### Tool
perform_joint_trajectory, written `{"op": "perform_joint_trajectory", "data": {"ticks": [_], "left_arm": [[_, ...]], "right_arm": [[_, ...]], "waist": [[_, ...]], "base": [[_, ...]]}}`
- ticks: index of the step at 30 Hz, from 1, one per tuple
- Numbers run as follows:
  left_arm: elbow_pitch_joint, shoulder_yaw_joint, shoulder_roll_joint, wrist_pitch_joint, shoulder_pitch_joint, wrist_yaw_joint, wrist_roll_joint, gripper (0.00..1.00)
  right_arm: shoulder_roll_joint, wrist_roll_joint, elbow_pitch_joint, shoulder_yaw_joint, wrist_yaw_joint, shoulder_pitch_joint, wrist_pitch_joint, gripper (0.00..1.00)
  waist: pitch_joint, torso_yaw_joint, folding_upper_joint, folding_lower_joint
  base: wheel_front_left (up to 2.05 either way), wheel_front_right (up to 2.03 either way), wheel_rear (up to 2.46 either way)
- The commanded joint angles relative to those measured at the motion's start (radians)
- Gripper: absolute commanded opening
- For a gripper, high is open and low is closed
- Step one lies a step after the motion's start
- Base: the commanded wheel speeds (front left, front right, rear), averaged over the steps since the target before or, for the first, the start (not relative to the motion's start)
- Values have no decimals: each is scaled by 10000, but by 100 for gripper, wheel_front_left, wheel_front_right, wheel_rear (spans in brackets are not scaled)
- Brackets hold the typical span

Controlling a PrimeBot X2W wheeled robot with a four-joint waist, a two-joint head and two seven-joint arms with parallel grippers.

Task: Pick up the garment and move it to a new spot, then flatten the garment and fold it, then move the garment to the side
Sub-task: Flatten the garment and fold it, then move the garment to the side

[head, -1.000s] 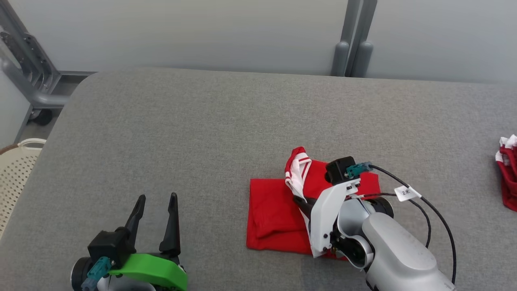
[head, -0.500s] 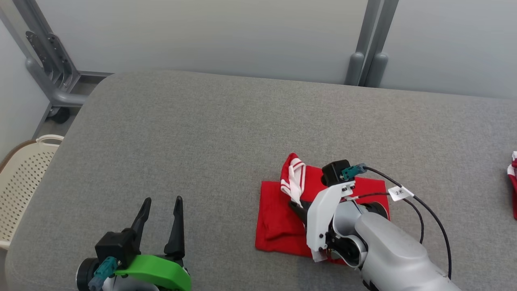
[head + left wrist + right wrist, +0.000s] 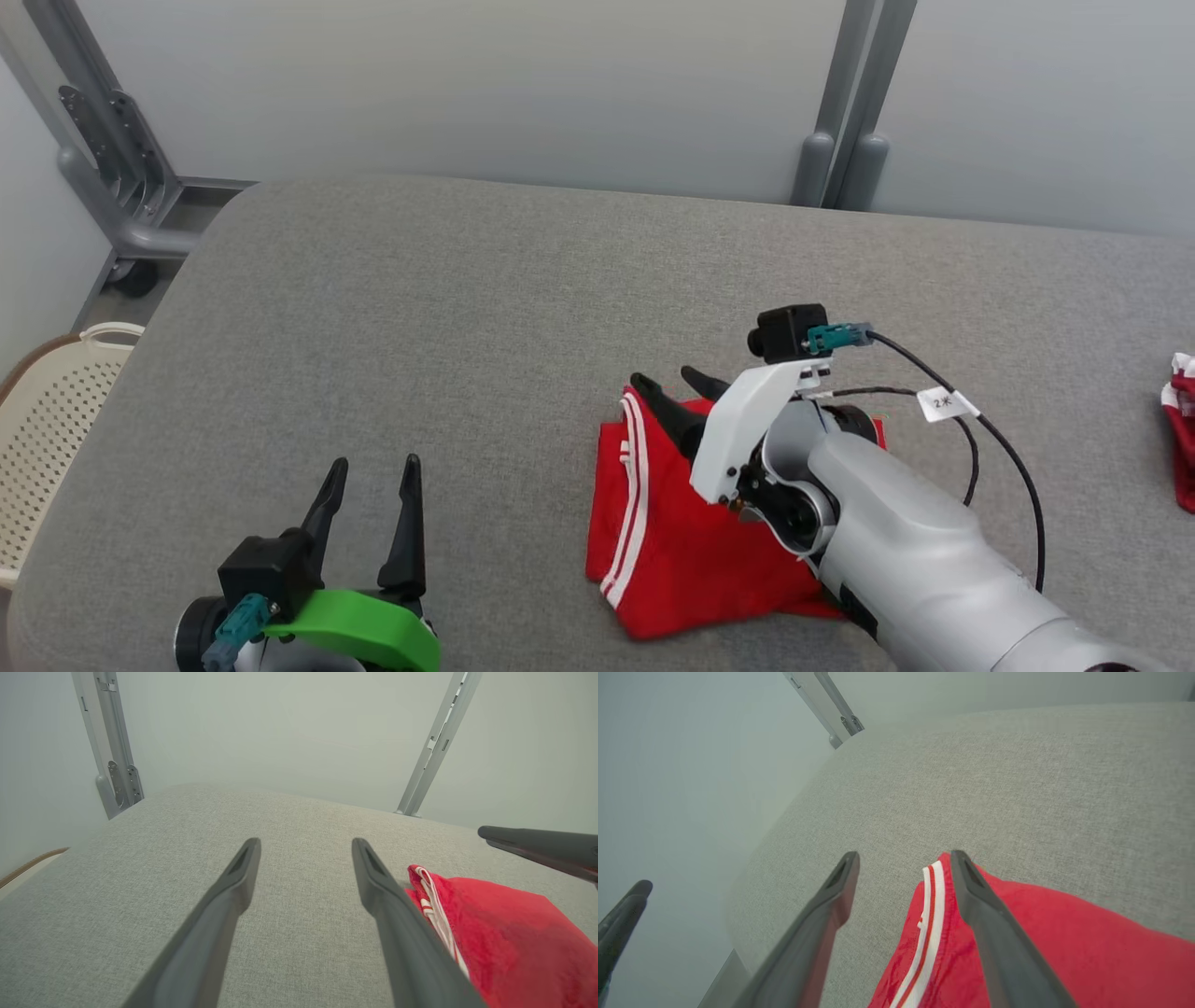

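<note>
Now folded, the garment lies right of centre on the counter.
Its striped long edge runs near-to-far; right gripper jaws spread over its far corner, left gripper jaws spread, empty.

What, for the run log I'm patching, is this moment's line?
folded red garment with white stripes: lying on grey fabric table | right gripper: open over its striped edge | left gripper: open, apart

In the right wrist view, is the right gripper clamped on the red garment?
No, the right gripper stands wide open, and the red garment lies on the grey surface beneath it.
</note>
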Motion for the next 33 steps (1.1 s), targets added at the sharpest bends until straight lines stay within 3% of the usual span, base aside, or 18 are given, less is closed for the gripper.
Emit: {"op": "perform_joint_trajectory", "data": {"ticks": [1,7,16,25,33], "left_arm": [[-49,25,31,-5,39,62,13,100],[-192,38,62,-11,165,138,26,100],[-358,-32,121,13,255,187,89,100],[-531,-116,183,97,181,280,146,100],[-639,-135,288,156,33,274,163,100]], "right_arm": [[-32,2,114,-22,0,-197,-241,100],[-121,-617,871,-458,0,-578,-1177,100],[-1211,-831,628,-1197,0,268,-1840,100],[-2178,-1112,-292,-1257,0,1643,-1215,100],[-2603,-1240,-1249,-1311,0,2533,-206,100]], "waist": [[-13,-102,0,0],[-37,-434,0,0],[9,-961,0,0],[215,-1401,0,0],[438,-1355,0,0]], "base": [[0,0,0],[0,0,0],[0,0,0],[0,0,0],[0,0,0]]}}
